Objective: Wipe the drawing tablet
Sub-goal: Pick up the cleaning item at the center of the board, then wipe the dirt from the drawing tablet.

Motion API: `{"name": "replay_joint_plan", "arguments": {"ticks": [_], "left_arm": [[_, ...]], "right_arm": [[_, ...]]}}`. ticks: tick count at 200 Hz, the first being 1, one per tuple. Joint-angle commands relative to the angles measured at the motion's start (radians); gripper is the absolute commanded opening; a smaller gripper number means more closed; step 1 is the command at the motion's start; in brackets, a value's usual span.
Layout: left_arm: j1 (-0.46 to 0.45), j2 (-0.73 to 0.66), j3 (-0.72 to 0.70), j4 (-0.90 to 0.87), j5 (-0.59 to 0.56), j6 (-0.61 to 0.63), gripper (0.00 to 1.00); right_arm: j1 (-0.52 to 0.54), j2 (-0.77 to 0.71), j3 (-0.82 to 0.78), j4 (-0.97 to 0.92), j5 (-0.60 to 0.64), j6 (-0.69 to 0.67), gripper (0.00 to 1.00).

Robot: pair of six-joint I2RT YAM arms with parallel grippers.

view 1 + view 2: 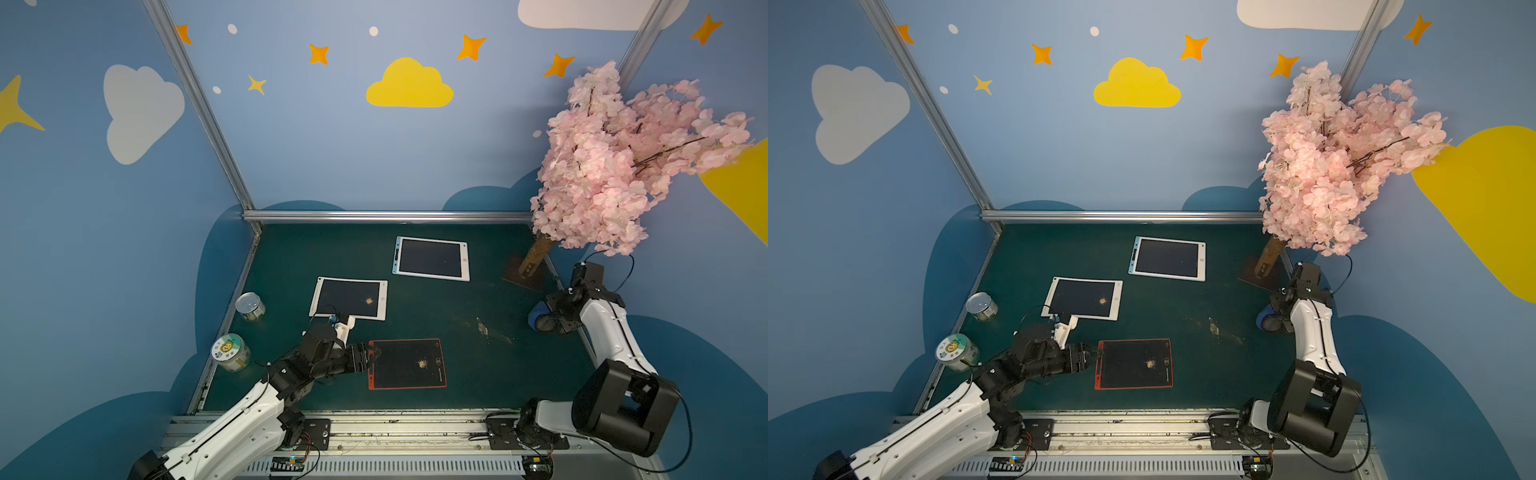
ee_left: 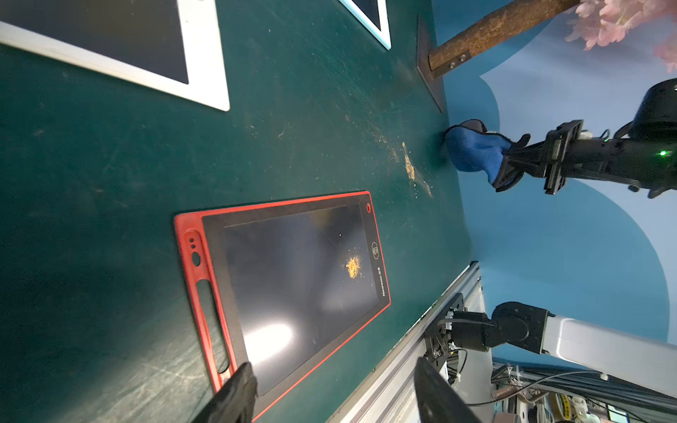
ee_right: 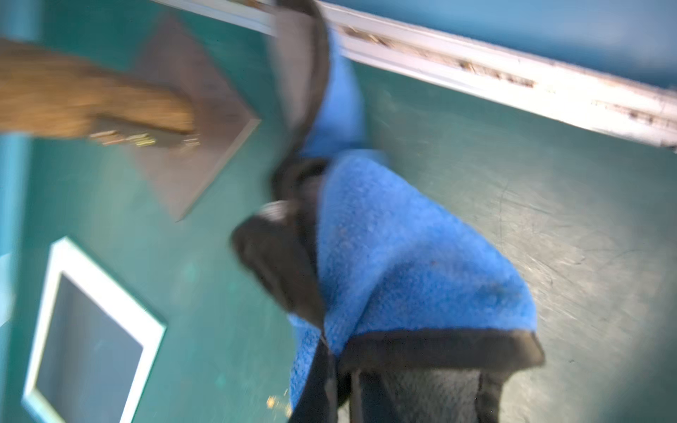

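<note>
R gripper (image 1: 545, 323) clamped on blue cloth (image 2: 472, 150) at the mat's right edge, well apart from the red-framed drawing tablet (image 1: 407, 363). Tablet lies flat near front rail. L gripper (image 1: 372, 356) has jaws apart at the tablet's short edge; pressing or not, can't tell.

Risks:
- Cloth looks pinched by a fold only, so it may slip mid-swipe.
- Tablet, if unpinned, could slide.
- Crumb pile (image 1: 422, 364) may just get pushed onto the mat (image 1: 519, 374), adding to the crumb streak (image 1: 482, 328) there.

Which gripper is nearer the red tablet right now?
Left. The left gripper is at the red tablet's short edge, jaws open. The right gripper is far off at the table edge on the robot's right, shut on the cloth.
</note>
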Motion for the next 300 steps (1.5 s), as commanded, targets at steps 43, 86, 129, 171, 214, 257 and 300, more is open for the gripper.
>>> {"name": "replay_joint_plan", "arguments": {"ticks": [43, 86, 129, 171, 214, 257, 300], "left_arm": [[-0.009, 0.120, 0.006, 0.240, 0.058, -0.066, 0.68], [-0.012, 0.209, 0.095, 0.278, 0.069, -0.041, 0.68], [-0.007, 0.334, 0.123, 0.451, 0.105, -0.115, 0.70], [-0.007, 0.571, 0.194, 0.753, 0.215, -0.232, 0.70], [-0.007, 0.731, 0.264, 0.969, 0.256, -0.307, 0.70], [-0.003, 0.748, 0.312, 0.920, 0.275, -0.247, 0.70], [-0.002, 0.740, 0.358, 0.770, 0.241, -0.134, 0.70]], "right_arm": [[0.103, -0.323, -0.032, 0.032, -0.198, -0.147, 0.00], [0.215, -0.372, -0.024, 0.083, -0.443, -0.227, 0.00], [0.336, -0.317, -0.019, 0.163, -0.709, -0.314, 0.00], [0.424, -0.264, -0.032, 0.252, -0.875, -0.348, 0.00], [0.451, -0.255, -0.044, 0.269, -0.962, -0.375, 0.00], [0.456, -0.297, -0.129, 0.362, -0.958, -0.361, 0.00], [0.457, -0.305, -0.209, 0.461, -0.925, -0.315, 0.00]]}}
